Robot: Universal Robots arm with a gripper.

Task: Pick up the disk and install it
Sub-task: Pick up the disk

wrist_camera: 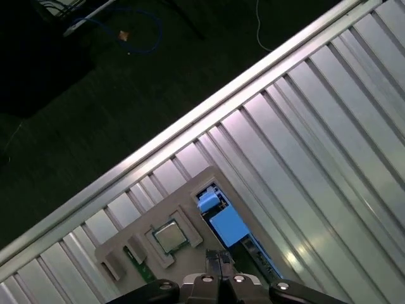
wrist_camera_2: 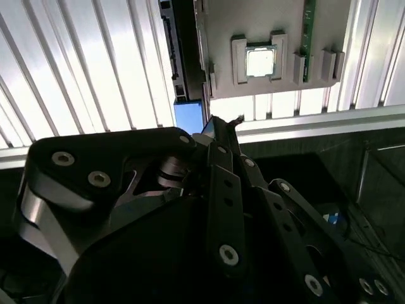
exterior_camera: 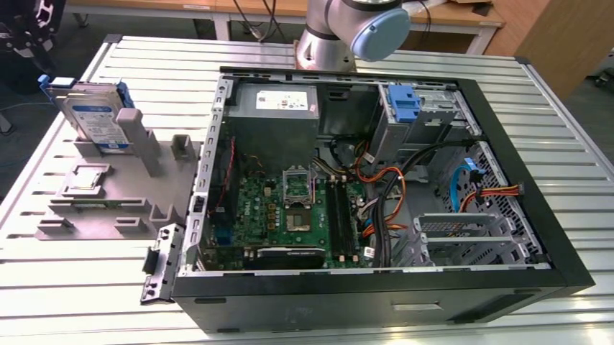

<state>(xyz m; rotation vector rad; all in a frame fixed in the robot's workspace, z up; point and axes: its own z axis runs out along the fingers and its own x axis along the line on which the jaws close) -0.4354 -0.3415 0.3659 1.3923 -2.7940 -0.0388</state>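
Exterior view: shows the disk [exterior_camera: 96, 115] standing on edge in a slot of the grey holder [exterior_camera: 106, 208], blue rails along its sides, label facing outward, just beside the open case [exterior_camera: 384, 295] on the slatted table [exterior_camera: 77, 287]. First wrist view: looks straight down past the gripper [wrist_camera: 218, 256], closed tip against tip with nothing between, hanging clear above the holder [wrist_camera: 136, 237]. Places the disk [wrist_camera: 226, 227] right below and slightly ahead of the fingertips, not touching them, blue upper end facing up. Puts a square chip [wrist_camera: 168, 235], seated in the holder, just to one side of the tips. Second wrist view: peers over the black linkage of the gripper [wrist_camera_2: 223, 120], likewise pinched together and empty. Finds the dark edge of the disk [wrist_camera_2: 183, 57] directly beyond the tips, and the chip [wrist_camera_2: 260, 62] farther off to the side, with table slats past both.
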